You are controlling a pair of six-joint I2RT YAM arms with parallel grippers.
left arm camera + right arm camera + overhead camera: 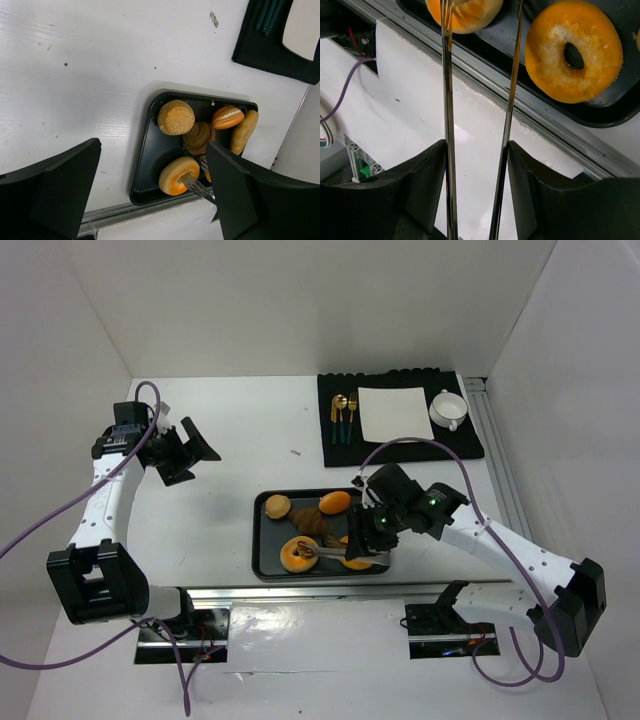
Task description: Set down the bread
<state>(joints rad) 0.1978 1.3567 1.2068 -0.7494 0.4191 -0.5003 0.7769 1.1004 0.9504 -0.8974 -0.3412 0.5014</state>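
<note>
A black tray (262,540) holds several breads: a ring bagel (298,555), a second bagel (547,55), a round bun (277,506), a brown pastry (310,525) and an oval bun (334,502). My right gripper (362,545) is shut on metal tongs (445,125), one arm against each finger. The tong tips reach the ring bagel (465,15) at the tray's front left. In the left wrist view one tong tip (200,189) sits at that bagel's (175,175) hole. My left gripper (190,452) is open and empty, high over the table's left side.
A black placemat (465,445) at the back right carries a white napkin (392,412), a white cup (448,410) and cutlery (342,418). An aluminium rail (330,592) runs along the table's near edge just below the tray. White walls enclose the table.
</note>
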